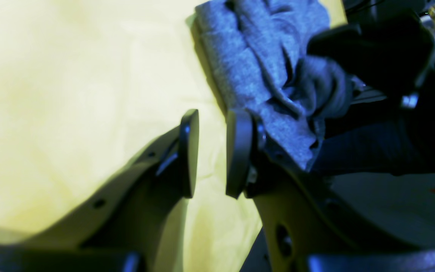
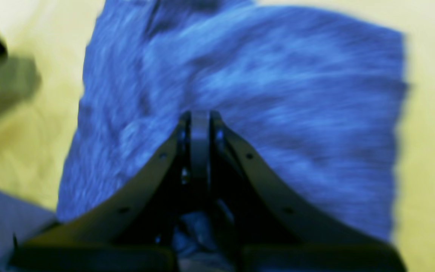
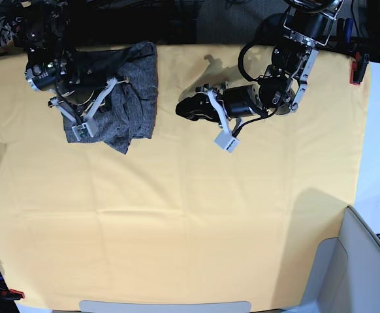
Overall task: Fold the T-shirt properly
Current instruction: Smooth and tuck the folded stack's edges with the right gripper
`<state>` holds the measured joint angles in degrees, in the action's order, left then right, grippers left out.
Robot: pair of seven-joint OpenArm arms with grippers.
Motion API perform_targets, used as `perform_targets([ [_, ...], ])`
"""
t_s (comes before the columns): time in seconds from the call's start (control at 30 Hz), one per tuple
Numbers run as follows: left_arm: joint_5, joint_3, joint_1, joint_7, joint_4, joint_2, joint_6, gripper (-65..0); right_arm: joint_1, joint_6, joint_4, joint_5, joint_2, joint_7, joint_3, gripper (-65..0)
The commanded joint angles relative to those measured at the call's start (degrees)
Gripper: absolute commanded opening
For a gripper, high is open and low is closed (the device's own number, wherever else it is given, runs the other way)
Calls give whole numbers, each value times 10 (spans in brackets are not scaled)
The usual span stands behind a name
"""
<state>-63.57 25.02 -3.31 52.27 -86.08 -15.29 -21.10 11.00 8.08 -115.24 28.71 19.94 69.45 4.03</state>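
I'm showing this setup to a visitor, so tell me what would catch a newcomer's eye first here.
First, the bunched charcoal-grey knit T-shirt, dark against the plain yellow table cloth at the far left of the base view. The right gripper sits over it with jaws shut. Then the left gripper, jaws apart and holding nothing, hangs above bare cloth near the table's far middle.

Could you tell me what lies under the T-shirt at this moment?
The T-shirt lies bunched on the yellow table cloth, which shows in front of it and at its sides. The right tool sits over its middle, shut. What the cloth looks like beneath the shirt is covered.
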Motion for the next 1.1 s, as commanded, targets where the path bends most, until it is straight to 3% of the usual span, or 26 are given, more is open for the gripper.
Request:
perform_targets([
  [0.0, -14, -3, -9, -10, -10, -2, -7, -521, -2, 1, -10, 8, 13, -7, 17, -650],
  [0.1, -14, -3, -9, -10, -10, -2, -7, -521, -1, 1, -11, 44, 31, -7, 74, -650],
  [0.3, -14, -3, -9, -10, -10, -2, -7, -521, -9, 2, -12, 181, 93, -7, 140, -650],
  [0.53, -14, -3, -9, -10, -10, -2, -7, -521, -46, 2, -12, 299, 140, -8, 132, -650],
  [0.73, -14, -3, -9, -10, -10, -2, -7, -521, -71, 2, -13, 434, 146, -8, 47, -650],
  [0.8, -14, -3, -9, -10, -10, -2, -7, -521, -75, -2, -13, 435, 146, -8, 15, -650],
  [0.87, -14, -3, -8, -10, -10, -2, -7, -521, -70, -3, -12, 399, 146, -8, -12, -650],
  [1.07, -14, -4, 3, -10, -10, -2, -7, -521, 4, -3, -12, 293, 150, -7, -16, -650],
])
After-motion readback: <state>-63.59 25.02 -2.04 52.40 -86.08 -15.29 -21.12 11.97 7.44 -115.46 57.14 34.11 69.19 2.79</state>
